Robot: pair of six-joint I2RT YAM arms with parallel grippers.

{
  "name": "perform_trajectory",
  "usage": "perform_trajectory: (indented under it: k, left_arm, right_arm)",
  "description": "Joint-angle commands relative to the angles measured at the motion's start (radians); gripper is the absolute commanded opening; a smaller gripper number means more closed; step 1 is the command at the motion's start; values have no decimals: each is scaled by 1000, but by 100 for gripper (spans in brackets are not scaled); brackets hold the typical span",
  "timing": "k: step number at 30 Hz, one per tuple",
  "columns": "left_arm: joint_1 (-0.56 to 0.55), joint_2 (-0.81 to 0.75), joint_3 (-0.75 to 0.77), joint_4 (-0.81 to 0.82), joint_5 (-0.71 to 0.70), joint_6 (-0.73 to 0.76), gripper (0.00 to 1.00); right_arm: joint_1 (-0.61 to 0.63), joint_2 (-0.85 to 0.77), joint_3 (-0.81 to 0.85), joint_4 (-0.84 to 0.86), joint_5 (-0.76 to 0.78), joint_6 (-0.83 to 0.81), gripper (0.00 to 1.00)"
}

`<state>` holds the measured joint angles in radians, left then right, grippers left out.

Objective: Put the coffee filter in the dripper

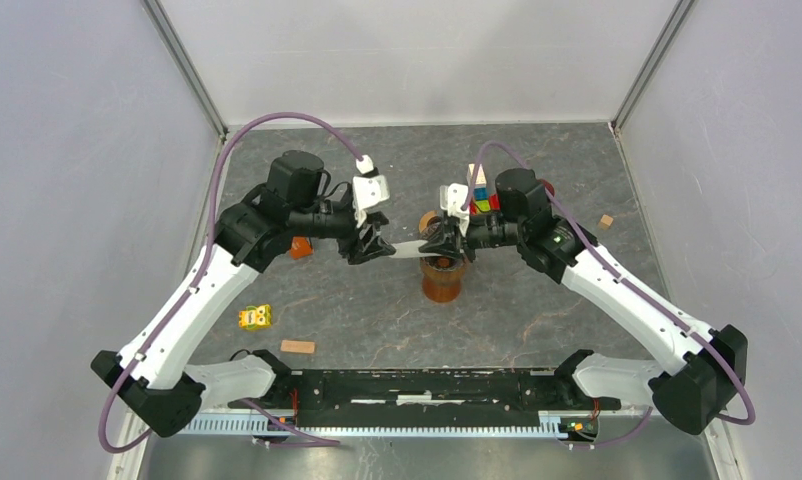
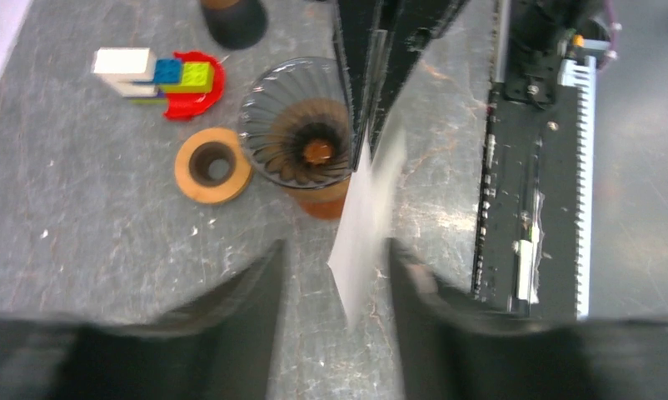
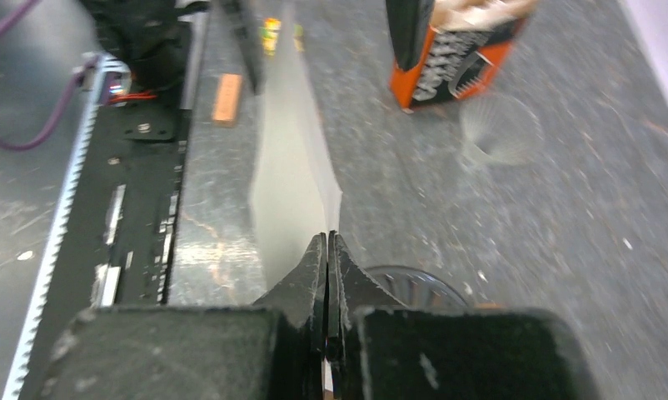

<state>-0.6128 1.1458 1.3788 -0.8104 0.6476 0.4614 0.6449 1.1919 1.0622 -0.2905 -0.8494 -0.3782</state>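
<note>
The white paper coffee filter hangs in the air between my two grippers, just above and left of the dripper, a ribbed glass cone on an amber base. My right gripper is shut on one edge of the filter, and the dripper rim shows just beyond its jaws. My left gripper is open. In the left wrist view the filter's free end lies between its spread fingers without clear contact, and the dripper stands just beyond.
A wooden ring and a red plate with toy blocks stand beside the dripper. An orange box and a clear glass cone lie to the left. A yellow toy, a wooden block and a small cube lie apart.
</note>
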Motion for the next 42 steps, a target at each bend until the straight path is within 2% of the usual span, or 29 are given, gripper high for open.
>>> perform_trajectory:
  k: [1, 3, 6, 11, 16, 20, 28, 42]
  left_arm:
    - [0, 33, 78, 160, -154, -218, 88]
    - [1, 68, 118, 210, -193, -298, 96]
    - [1, 131, 194, 283, -280, -444, 99]
    - [7, 228, 300, 341, -387, -640, 100]
    - [8, 298, 359, 368, -368, -803, 100]
    - [8, 339, 358, 381, -352, -919, 100]
    - [8, 362, 319, 398, -384, -950, 93]
    - [8, 394, 257, 453, -348, -995, 69]
  right_arm:
    - [-4, -22, 106, 71, 317, 125, 0]
    - [-5, -10, 142, 68, 447, 157, 0]
    - [-4, 9, 193, 75, 612, 174, 0]
    - [-4, 45, 264, 80, 783, 224, 0]
    - [-4, 74, 286, 83, 903, 279, 0]
    - [-4, 83, 280, 87, 926, 312, 0]
    - [-5, 83, 277, 91, 918, 341, 0]
    - [-4, 50, 233, 114, 941, 331, 0]
